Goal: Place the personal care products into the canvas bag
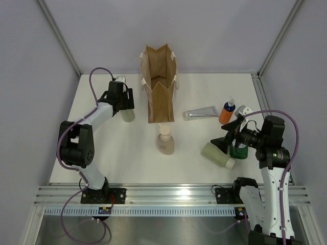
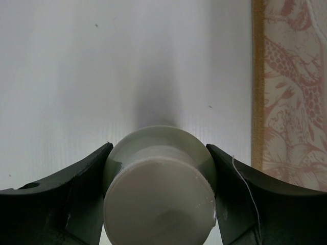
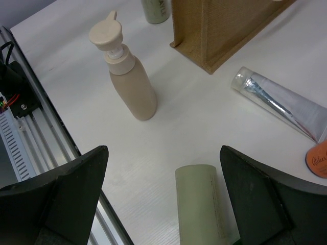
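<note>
A pale green bottle point(image 2: 158, 196) is being flanked closely by the left gripper point(image 2: 158, 149), whether clamped cannot be told, the canvas bag point(image 1: 162, 104) near beside; the right gripper point(image 3: 163, 150) is being held wide apart

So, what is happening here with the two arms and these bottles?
The left gripper has its fingers against both sides of an upright pale green bottle, left of the canvas bag. The right gripper hangs open over a second pale green bottle lying on the table. The beige bottle, silver tube, orange bottle and dark green bottle are on the table too, so no product seen here is in the bag yet.
</note>
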